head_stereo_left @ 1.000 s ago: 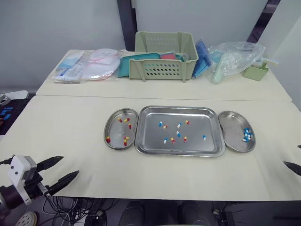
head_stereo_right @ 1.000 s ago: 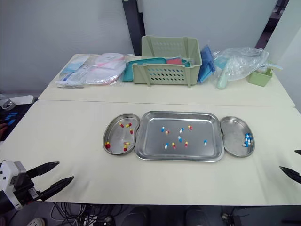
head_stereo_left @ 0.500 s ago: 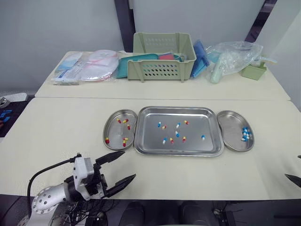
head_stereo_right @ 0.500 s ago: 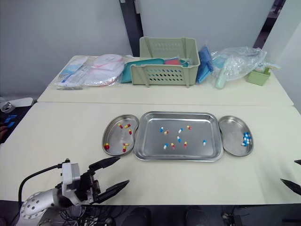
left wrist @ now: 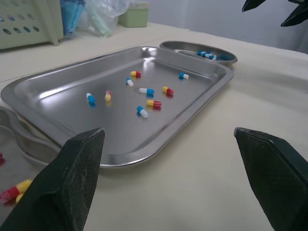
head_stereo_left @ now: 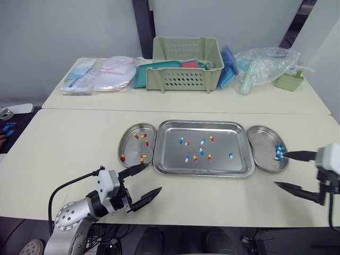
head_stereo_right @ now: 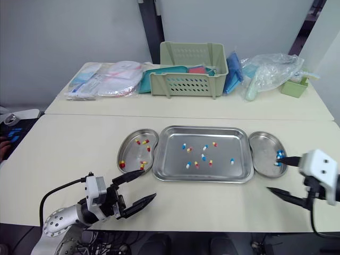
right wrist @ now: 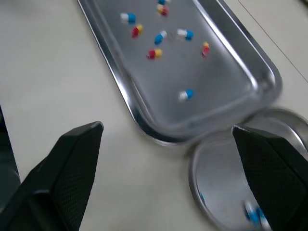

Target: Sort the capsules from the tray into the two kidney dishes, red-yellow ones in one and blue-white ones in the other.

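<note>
A steel tray (head_stereo_left: 202, 172) in the table's middle holds several loose capsules, some blue-white (head_stereo_left: 201, 151) and some red-yellow (head_stereo_left: 211, 138). The left kidney dish (head_stereo_left: 131, 150) touches its left side and holds red-yellow capsules (head_stereo_left: 142, 157). The right kidney dish (head_stereo_left: 264, 154) holds blue-white capsules (head_stereo_left: 278, 152). My left gripper (head_stereo_left: 152, 178) hovers open and empty just in front of the left dish and the tray's front left corner. My right gripper (head_stereo_left: 280, 169) is open and empty at the right dish's front right edge. The left wrist view looks across the tray (left wrist: 125, 156).
On the back table stand a green basket (head_stereo_left: 187, 64), flat packets (head_stereo_left: 98, 77), a clear plastic bag (head_stereo_left: 265, 64) and a small green container (head_stereo_left: 289, 81). A bare strip of table (head_stereo_left: 212, 196) lies between the tray and the front edge.
My left gripper has swung in from the front left edge to just in front of the left dish. My right gripper has come in from the right edge to beside the right dish.
</note>
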You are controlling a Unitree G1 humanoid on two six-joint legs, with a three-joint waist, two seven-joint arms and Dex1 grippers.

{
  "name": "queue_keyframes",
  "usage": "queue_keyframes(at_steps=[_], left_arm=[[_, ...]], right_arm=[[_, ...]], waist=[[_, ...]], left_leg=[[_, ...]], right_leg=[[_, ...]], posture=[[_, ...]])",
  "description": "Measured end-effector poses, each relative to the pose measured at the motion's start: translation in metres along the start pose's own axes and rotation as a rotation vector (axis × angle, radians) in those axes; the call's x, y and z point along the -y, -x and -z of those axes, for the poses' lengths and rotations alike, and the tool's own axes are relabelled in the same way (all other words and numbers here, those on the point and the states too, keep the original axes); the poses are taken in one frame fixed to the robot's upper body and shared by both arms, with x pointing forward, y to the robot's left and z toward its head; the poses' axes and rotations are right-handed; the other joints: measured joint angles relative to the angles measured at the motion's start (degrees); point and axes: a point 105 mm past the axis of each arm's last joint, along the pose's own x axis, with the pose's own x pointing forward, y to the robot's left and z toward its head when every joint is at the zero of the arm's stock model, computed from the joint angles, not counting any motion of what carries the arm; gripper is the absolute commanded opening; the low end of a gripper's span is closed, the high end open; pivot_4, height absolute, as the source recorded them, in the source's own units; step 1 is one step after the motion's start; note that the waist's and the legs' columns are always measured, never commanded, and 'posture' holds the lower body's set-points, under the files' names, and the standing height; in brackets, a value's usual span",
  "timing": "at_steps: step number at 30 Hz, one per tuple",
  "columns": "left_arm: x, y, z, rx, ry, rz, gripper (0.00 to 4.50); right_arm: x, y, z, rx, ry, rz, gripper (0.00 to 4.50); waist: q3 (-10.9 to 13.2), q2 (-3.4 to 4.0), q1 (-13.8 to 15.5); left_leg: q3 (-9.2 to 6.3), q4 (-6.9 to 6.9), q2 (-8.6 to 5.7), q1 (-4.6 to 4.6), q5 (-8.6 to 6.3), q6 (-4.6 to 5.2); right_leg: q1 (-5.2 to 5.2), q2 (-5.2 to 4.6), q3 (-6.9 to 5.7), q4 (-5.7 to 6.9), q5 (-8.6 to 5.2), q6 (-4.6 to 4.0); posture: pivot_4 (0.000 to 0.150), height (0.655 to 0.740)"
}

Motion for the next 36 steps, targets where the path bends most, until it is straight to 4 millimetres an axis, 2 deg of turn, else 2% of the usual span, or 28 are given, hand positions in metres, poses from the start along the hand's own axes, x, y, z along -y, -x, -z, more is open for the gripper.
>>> queue_keyframes(at_steps=[3,4,6,9,17,23,28,36], left_arm=[[0.000,0.000,-0.001,-0.006,-0.004,-0.006,4.45],[0.001,-0.001,-0.002,-0.006,-0.005,-0.008,4.49],[0.000,-0.003,-0.004,-0.004,-0.005,-0.012,4.50],[-0.002,-0.006,-0.007,-0.005,-0.008,-0.020,4.50],[0.001,-0.012,-0.011,-0.002,-0.014,-0.009,4.50],[0.002,-0.013,-0.010,-0.006,-0.009,-0.013,4.50],[0.003,-0.013,-0.010,-0.010,-0.009,-0.012,4.50],[0.003,-0.013,-0.010,-0.010,-0.011,-0.006,4.50]], right_arm=[[-0.008,-0.028,-0.019,0.059,0.029,-0.058,4.50],[-0.008,-0.038,-0.024,0.078,0.032,-0.066,4.33],[-0.008,-0.056,-0.029,0.097,0.031,-0.074,3.91],[-0.004,-0.082,-0.040,0.121,0.052,-0.082,2.89],[0.005,-0.133,-0.055,0.079,0.088,-0.126,2.89],[-0.005,-0.170,-0.060,0.051,0.040,-0.153,2.89],[-0.007,-0.186,-0.057,0.009,0.027,-0.145,2.89],[-0.001,-0.192,-0.045,-0.040,0.087,-0.149,2.89]], waist=[[0.0,-0.01,0.0],[0.0,-0.05,0.0],[0.0,-0.06,0.0],[0.0,-0.06,-0.1],[0.1,-0.07,-0.2],[0.1,-0.07,-0.2],[0.1,-0.05,-0.2],[0.1,-0.04,-0.2]], left_leg=[[-0.04,0.00,0.00,-0.01,0.00,0.00],[-0.05,-0.01,0.02,0.00,0.00,0.00],[-0.05,-0.01,0.01,-0.02,0.00,0.00],[-0.07,-0.01,0.01,-0.01,0.00,0.00],[-0.09,-0.02,0.02,-0.03,0.00,0.00],[-0.12,-0.02,0.01,-0.11,0.00,0.00],[-0.10,-0.02,0.01,-0.12,0.00,0.00],[-0.09,-0.03,0.01,-0.15,0.00,0.00]], right_leg=[[-0.02,0.00,-0.03,0.00,0.00,0.00],[-0.02,0.01,-0.05,0.00,0.00,0.00],[-0.04,0.00,-0.05,0.00,0.00,0.00],[-0.07,0.00,-0.05,0.03,0.00,0.00],[-0.15,0.00,-0.06,0.06,0.00,-0.01],[-0.23,0.00,-0.06,0.07,0.00,-0.01],[-0.31,0.00,-0.05,0.11,0.00,-0.01],[-0.37,0.00,-0.03,0.12,0.00,-0.01]], posture=[[0.150,0.7400],[0.150,0.7400],[0.150,0.7400],[0.150,0.7400],[0.150,0.7400],[0.150,0.7400],[0.150,0.7400],[0.150,0.7400]])
